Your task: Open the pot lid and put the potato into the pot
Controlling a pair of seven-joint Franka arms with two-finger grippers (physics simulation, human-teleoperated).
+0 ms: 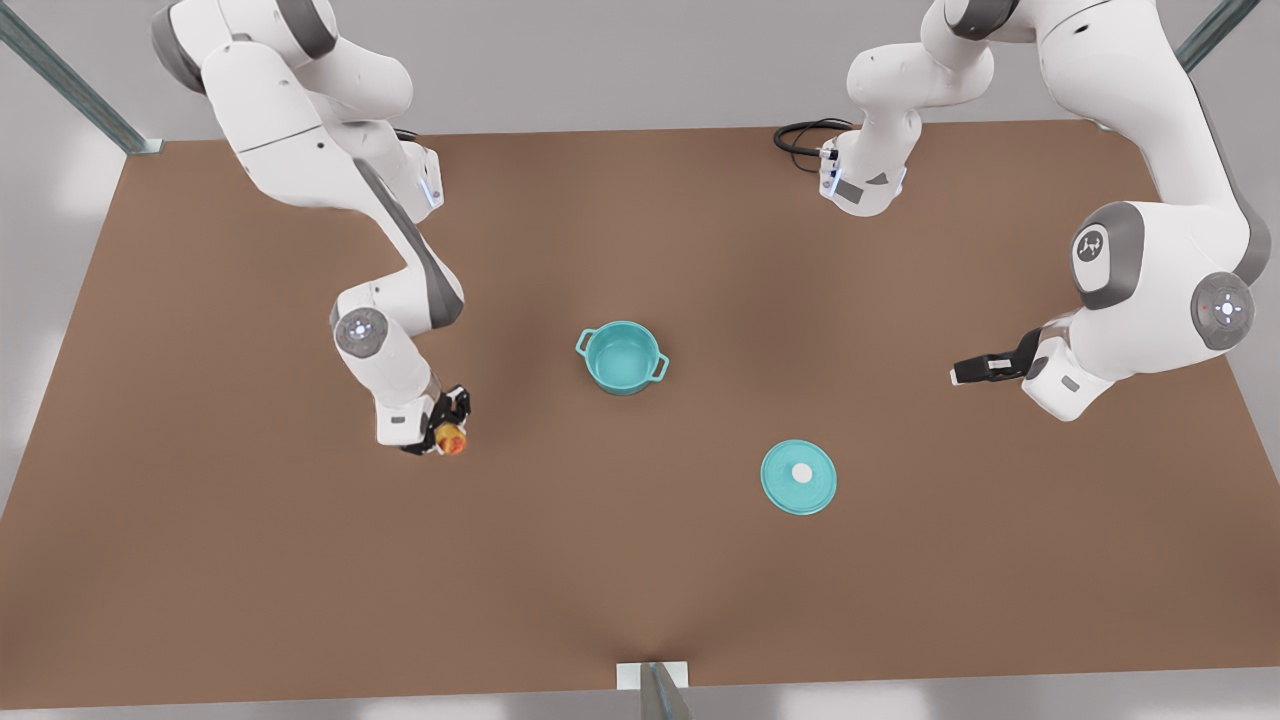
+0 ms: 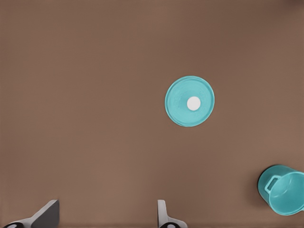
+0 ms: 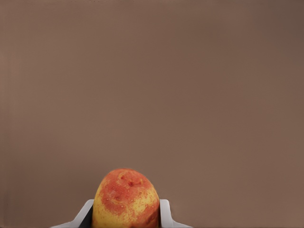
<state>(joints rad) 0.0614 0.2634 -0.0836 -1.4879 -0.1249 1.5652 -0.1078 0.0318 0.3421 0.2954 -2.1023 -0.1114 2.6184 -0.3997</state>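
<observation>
Right gripper (image 1: 447, 432), front view's left, clamps potato (image 1: 452, 440). Left gripper (image 1: 965, 372), right, fingers spread, empty. Pot lid (image 1: 799, 477) on table (image 1: 250, 560), near open pot (image 1: 622, 357). No legible writing.

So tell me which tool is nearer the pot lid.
The left tool, open, up toward the front view's right of the pot lid. The right tool holds the potato far across the table.

Soft, even, diffuse light falls from above. The matte brown counter (image 1: 640, 580) shows no glare, only faint blurred shadows beneath the round teal pot (image 1: 622, 358) and arms. Edges look slightly smeared.
</observation>
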